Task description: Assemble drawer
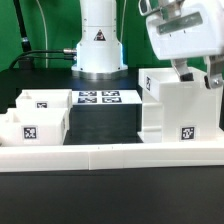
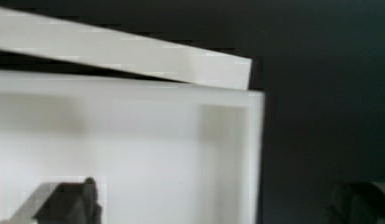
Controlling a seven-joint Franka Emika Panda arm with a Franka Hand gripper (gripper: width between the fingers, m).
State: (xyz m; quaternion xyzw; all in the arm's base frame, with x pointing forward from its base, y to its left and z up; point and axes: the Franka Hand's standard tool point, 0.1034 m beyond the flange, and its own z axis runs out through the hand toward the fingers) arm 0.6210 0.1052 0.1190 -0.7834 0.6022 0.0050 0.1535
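Note:
The tall white drawer housing stands at the exterior view's right, with a square tag low on its front. Two smaller white trays sit at the exterior view's left, one in front and one behind it, each tagged. My gripper hangs at the housing's top near the right edge. In the wrist view the housing fills the left part of the frame. My gripper is open, with one dark finger over the white surface and the other over the dark table beyond the housing's edge. Nothing is held.
The marker board lies flat on the black table between the trays and the housing. The low white border wall runs along the front. The robot base stands at the back centre, with cables behind it.

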